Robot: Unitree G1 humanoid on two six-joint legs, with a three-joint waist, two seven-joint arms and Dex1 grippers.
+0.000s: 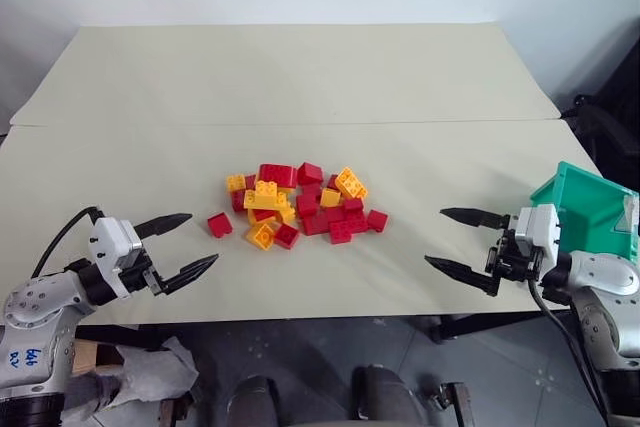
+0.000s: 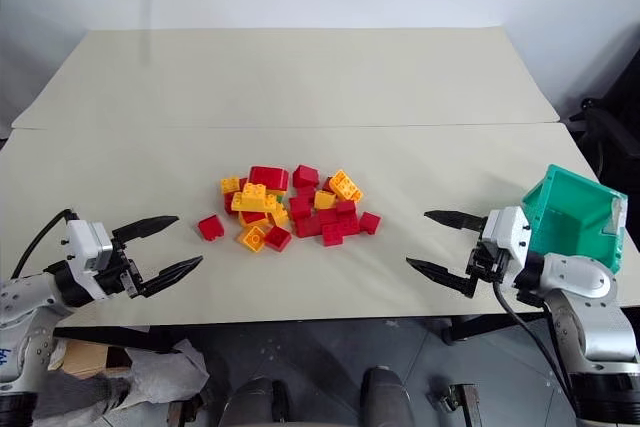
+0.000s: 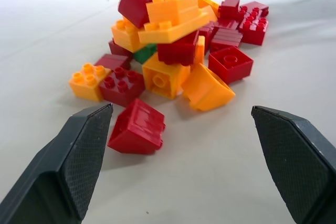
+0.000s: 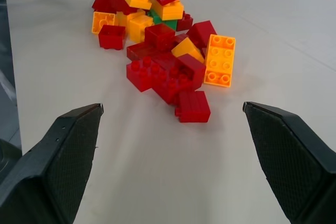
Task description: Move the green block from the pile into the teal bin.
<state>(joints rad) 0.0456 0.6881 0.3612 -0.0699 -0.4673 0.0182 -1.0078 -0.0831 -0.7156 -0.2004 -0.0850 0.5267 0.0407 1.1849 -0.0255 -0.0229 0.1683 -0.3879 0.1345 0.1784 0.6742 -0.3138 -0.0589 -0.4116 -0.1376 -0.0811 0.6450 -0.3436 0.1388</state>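
From my head camera, my left gripper [image 1: 178,245] hangs at eight o'clock of the pile [image 1: 300,205], fingers spread wide, holding nothing and touching nothing. My right gripper [image 1: 464,241] mirrors it at four o'clock, equally wide and empty. Both sit over the near edge of the beige table [image 1: 300,77], with bare tabletop between each and the bricks. The teal bin [image 1: 585,205] stands tilted at the table's right edge, at three o'clock of the pile, just behind my right gripper. A seam crosses the tabletop beyond the bricks; a pale wall rises behind the far edge.

Through my left wrist camera, my two black fingertips [image 3: 79,156] stand far apart, a lone red brick [image 3: 137,128] near one of them. The green block [image 3: 144,54] shows as a sliver buried low in the heap under orange and red bricks.

Through my right wrist camera, my fingertips [image 4: 73,150] are again wide, open table ahead. The green block peeks out deep inside, under an orange brick [image 4: 169,10].
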